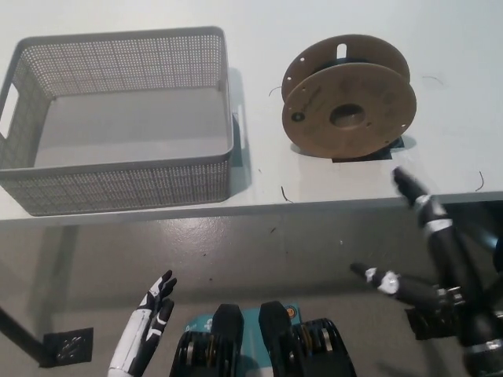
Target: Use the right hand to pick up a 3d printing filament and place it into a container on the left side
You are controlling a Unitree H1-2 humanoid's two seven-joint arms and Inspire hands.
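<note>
A filament spool (349, 99) with brown cardboard flanges and dark filament stands upright on the white table (346, 184), right of centre. A grey perforated basket (118, 118) sits to its left, with nothing in it. My black right hand (428, 251) hangs at the lower right, below and right of the spool, just past the table's front edge; its fingers are spread and hold nothing. One fingertip (401, 177) reaches over the table edge, apart from the spool. My white left hand (149, 326) rests low at the bottom left, fingers extended, below the table.
A black tape mark (393, 149) lies under the spool. Thin dark filament scraps (479, 182) are scattered on the table near the right edge. The table's front edge runs across the middle, with grey floor (259, 251) below it.
</note>
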